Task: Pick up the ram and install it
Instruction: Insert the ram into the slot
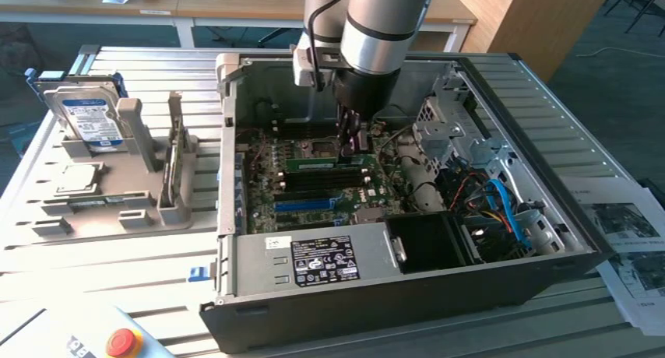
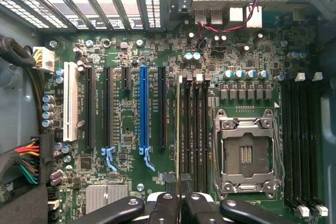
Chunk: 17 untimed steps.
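**A:** What lies closest, by the tabletop's near edge?

**B:** A red push button (image 1: 123,342) sits at the near corner on the exterior view's left. Printed sheets (image 1: 628,241) lie along the edge on the exterior view's right.

**A:** And behind those?

**B:** An open computer case (image 1: 416,303) takes up the middle of the tabletop (image 1: 104,264). Its power supply (image 1: 311,261), with a black label, runs along the near wall. Blue cables (image 1: 504,206) are bundled beside it.

**A:** What is next to the case?

**B:** Toward the edge on the exterior view's left, a grey holder (image 1: 104,218) carries a square silver processor (image 1: 78,179). Farther back on the holder, a hard drive (image 1: 92,121) stands upright.

**A:** Where is the ram?

**B:** It is inside the case, over the motherboard. The ram (image 1: 311,163) lies along the memory slots (image 1: 327,179), just beyond the blue expansion slot (image 1: 307,205). In the wrist view the ram (image 2: 178,129) shows edge-on, lined up with a slot between the blue one and the processor socket (image 2: 247,153). I cannot tell whether it is seated.

**A:** And the end effector?

**B:** The end effector (image 1: 350,144) hangs down into the case at one end of the stick. Its fingers (image 2: 165,205) stand close together, clamped on the ram's thin edge.
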Tool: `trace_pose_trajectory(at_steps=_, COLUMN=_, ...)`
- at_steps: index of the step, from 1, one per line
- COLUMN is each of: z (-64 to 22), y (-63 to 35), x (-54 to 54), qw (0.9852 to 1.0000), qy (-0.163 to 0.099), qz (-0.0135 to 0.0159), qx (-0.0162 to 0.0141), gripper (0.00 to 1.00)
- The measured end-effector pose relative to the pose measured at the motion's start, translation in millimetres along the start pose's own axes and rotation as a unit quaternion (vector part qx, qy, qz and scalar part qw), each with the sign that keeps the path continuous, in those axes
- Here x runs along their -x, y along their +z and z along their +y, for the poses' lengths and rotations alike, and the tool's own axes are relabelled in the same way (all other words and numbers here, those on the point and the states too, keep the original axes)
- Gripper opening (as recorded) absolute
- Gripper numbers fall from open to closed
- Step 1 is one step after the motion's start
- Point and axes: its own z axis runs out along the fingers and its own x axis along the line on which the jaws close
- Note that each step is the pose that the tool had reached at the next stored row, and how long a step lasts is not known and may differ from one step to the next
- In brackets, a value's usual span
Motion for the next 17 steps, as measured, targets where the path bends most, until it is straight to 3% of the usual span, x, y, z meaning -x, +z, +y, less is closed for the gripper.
trace_pose_trajectory(at_steps=17, z=-0.5, y=7.8, x=0.0, qw=1.0, qy=0.0, qz=0.0, qx=0.0, gripper=0.12)
